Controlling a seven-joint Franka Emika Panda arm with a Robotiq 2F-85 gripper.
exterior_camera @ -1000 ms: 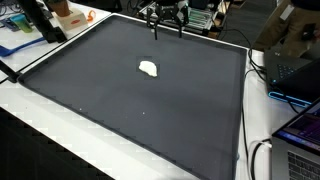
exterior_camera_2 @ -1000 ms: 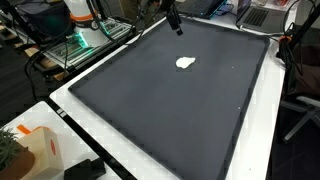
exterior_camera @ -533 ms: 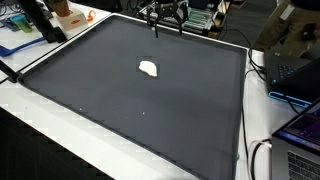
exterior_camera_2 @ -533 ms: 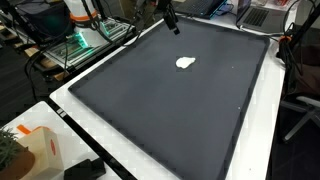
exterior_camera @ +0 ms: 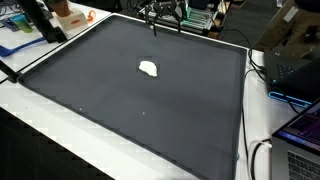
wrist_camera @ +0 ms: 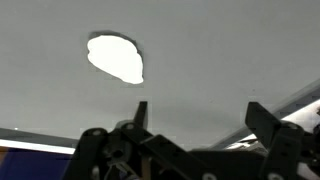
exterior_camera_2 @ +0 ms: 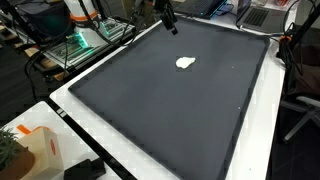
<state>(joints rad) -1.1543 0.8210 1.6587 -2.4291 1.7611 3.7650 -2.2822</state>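
Gripper: the gripper (exterior_camera: 168, 29) hung over the far edge of the dark mat (exterior_camera: 150, 115), and it showed in both exterior views (exterior_camera_2: 172, 24).
Jaws: they stood spread wide and held nothing (in the wrist view the gripper (wrist_camera: 200, 120) had only bare mat in its gap).
Fingers: two dark fingers (wrist_camera: 140, 112) pointed down at the mat. They cleared it by a good margin.
White lump: the white lump (exterior_camera: 148, 68) lay on the mat well apart from the gripper, out beyond the fingertips toward the mat's middle (exterior_camera_2: 185, 62).
Lump from the wrist: the white lump (wrist_camera: 116, 58) sat ahead of the fingers and off to one side, not in line with the gap.
Lump's form: it was small, rounded and uneven at the edge. What it was made of could not be told.
Contact: the hand touched neither the lump nor anything else in view.
Under the hand: the mat covered most of a white table (exterior_camera: 45, 125), whose pale rim showed around it.
Away from the hand: a cream carton (exterior_camera_2: 38, 148) stood beside the mat.
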